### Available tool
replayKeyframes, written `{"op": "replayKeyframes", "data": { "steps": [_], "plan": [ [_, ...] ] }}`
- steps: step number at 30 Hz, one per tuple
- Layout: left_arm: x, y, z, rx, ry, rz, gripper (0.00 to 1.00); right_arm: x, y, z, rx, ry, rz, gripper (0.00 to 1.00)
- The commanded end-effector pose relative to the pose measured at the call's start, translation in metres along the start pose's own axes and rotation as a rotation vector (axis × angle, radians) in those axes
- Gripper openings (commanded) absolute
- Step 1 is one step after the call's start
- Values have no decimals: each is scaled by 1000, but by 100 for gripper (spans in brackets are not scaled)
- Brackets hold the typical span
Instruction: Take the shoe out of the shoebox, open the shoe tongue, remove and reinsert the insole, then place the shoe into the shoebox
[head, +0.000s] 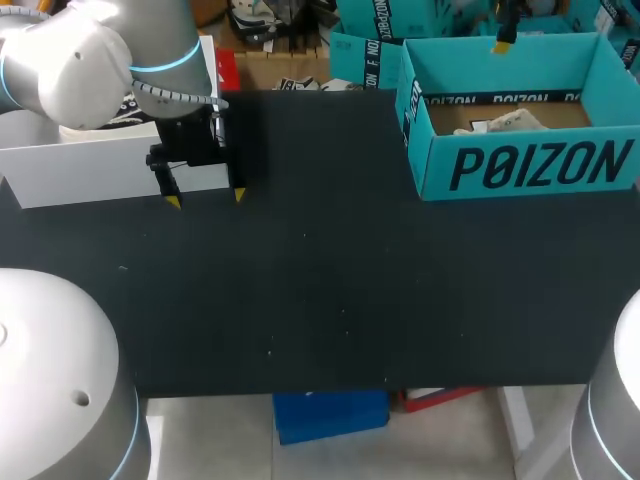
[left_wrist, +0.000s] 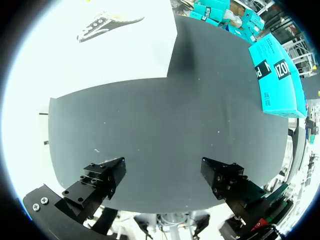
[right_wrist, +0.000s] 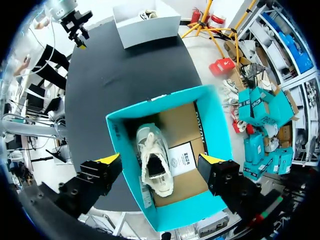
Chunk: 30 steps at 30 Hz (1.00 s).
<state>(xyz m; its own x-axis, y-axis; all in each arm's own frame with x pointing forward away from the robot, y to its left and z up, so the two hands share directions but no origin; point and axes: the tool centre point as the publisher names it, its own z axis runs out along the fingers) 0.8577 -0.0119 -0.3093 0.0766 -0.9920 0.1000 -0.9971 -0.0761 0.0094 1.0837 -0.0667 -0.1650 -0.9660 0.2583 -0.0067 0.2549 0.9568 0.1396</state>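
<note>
**Three Views Over One Desk**

Our head camera sits high behind the near edge and looks down over the whole desk (head: 330, 290). Our left wrist camera hangs above the far left part and faces down across most of the surface. Our right wrist camera looks straight down into the shoebox (right_wrist: 187, 212) at the far right corner. All three views share the shoebox and the white box (head: 90, 165) at the far left corner.

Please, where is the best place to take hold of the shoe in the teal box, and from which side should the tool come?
Probably the collar around the opening of the shoe, approached from straight above. The shoe stands sole down with its opening facing up, and the walls of the shoebox block any approach from the side. The right tool hangs open above it.
</note>
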Motion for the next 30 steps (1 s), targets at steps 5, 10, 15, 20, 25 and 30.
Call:
{"op": "replayKeyframes", "data": {
  "steps": [5, 10, 15, 20, 25, 30],
  "plan": [
    [-1, 0, 0, 1, 3, 1, 100, 80, 22, -13, -97, -123, -18, 100],
    [-1, 0, 0, 1, 3, 1, 100, 90, 15, 23, -102, -180, -15, 100],
    [-1, 0, 0, 1, 3, 1, 100, 92, 6, 49, -150, -291, -33, 100],
    [-1, 0, 0, 1, 3, 1, 100, 99, 4, 65, -186, -378, -85, 100],
    [-1, 0, 0, 1, 3, 1, 100, 114, 2, 85, -251, -383, -105, 100],
    [-1, 0, 0, 1, 3, 1, 100, 138, 2, 91, -344, -363, -115, 100]
  ]
}}
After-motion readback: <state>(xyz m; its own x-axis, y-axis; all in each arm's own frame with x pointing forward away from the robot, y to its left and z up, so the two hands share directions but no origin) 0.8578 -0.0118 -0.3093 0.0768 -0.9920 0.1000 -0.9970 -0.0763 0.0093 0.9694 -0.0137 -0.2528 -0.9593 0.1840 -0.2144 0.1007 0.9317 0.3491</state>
